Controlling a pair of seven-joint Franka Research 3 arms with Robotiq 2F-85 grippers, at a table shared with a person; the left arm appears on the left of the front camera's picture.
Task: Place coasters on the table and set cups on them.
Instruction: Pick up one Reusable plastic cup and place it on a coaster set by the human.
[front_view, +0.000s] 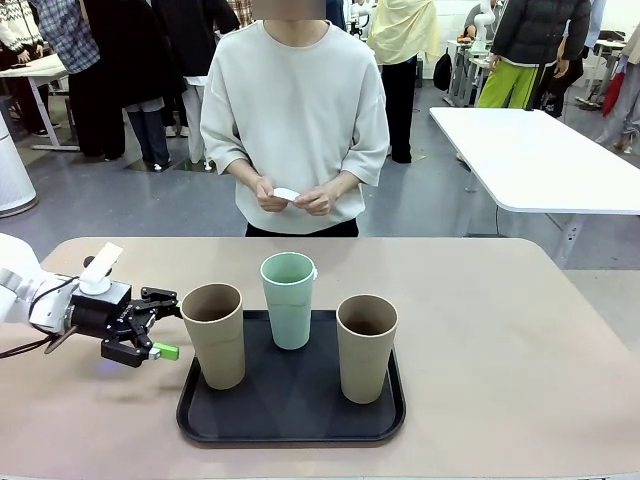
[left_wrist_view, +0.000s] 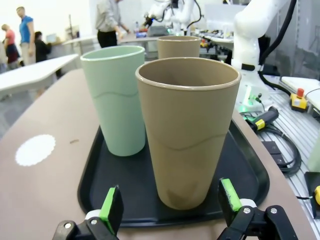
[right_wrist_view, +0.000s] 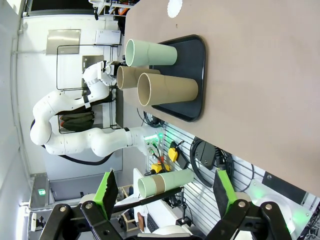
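Brown cup (front_view: 213, 335) stands near-left on the tray (front_view: 290, 428), left gripper (front_view: 168, 323) wide apart just beside it. Left wrist: looks light, stiff, smooth; grab mid-wall. Coaster (left_wrist_view: 35, 149) on the table (left_wrist_view: 45, 200), far side. Right wrist: right gripper (right_wrist_view: 165, 186) spread, empty.

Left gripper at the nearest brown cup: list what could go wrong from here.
1. The open left gripper faces the nearest brown cup. The mint cup stands close beside it, so a finger might nudge it.
2. The brown cup is tall and narrow-based, so an off-centre grip could tip it on the tray.
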